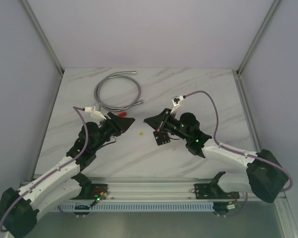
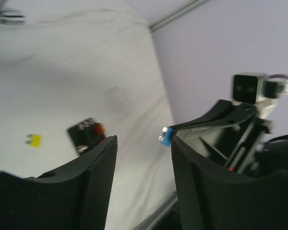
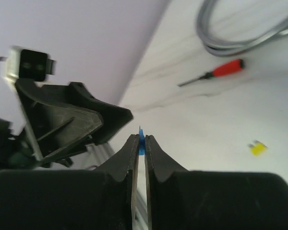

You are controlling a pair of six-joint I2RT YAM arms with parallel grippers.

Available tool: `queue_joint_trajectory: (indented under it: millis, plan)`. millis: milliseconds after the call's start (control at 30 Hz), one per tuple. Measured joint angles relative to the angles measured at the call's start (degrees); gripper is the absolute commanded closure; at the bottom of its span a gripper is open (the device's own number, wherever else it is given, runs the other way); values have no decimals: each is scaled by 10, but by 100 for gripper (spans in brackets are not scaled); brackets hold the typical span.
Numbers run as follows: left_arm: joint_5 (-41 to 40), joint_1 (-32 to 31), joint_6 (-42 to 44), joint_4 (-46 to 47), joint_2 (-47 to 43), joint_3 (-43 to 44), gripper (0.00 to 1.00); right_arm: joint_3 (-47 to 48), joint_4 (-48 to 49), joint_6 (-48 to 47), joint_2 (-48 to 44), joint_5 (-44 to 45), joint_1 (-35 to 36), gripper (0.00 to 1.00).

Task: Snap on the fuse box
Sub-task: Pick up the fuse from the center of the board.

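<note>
**Right fingers** (image 3: 127, 158): closed almost flat together, pinching a small blue fuse (image 2: 167, 136) at their very tips. The fuse stands out past the tips. Seen from above, these tips lie just left of the fuse box (image 1: 162, 137) and a little farther from the arm bases than it is.

**Left fingers** (image 2: 103, 158): parted with a clear gap, and nothing between them. They point toward the right fingers, tip facing tip. The blue fuse sits just off their right-hand tip, and whether it touches cannot be told. They are farther left of the fuse box than the right fingers.

**Fuse box**: a small black square block lying flat on the white marbled tabletop (image 1: 203, 99), close against the right arm's wrist. A red-orange spot shows on its upper face. Neither pair of fingers touches it.

**Yellow fuse** (image 1: 140, 133): loose on the tabletop, near the fuse box on its left, below the meeting fingertips.

**Screwdriver** (image 3: 216, 73): red-handled, to the left of the fuse box and beyond it, beside the left fingers.

**Hose** (image 1: 117, 91): grey flexible metal, coiled in a loop, well apart from the fuse box toward the far left of the tabletop.
</note>
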Motion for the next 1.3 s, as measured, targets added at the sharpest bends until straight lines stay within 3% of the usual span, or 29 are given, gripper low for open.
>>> queue_joint_trajectory:
  millis: [133, 300, 600, 867, 1300]
  plan:
    - [-13, 10, 57, -62, 15, 16, 27, 63, -171, -54, 1, 12, -9, 100]
    - [-21, 28, 117, -116, 37, 30, 20, 149, -362, -125, 26, 52, -10, 100]
    - [-31, 67, 191, -199, 89, 63, 4, 262, -603, -219, 129, 146, -10, 100]
    - [-34, 89, 216, -228, 112, 64, 0, 338, -701, -265, 235, 187, -10, 100]
    - [-31, 104, 224, -236, 131, 65, 0, 410, -738, -305, 318, 194, -10, 100]
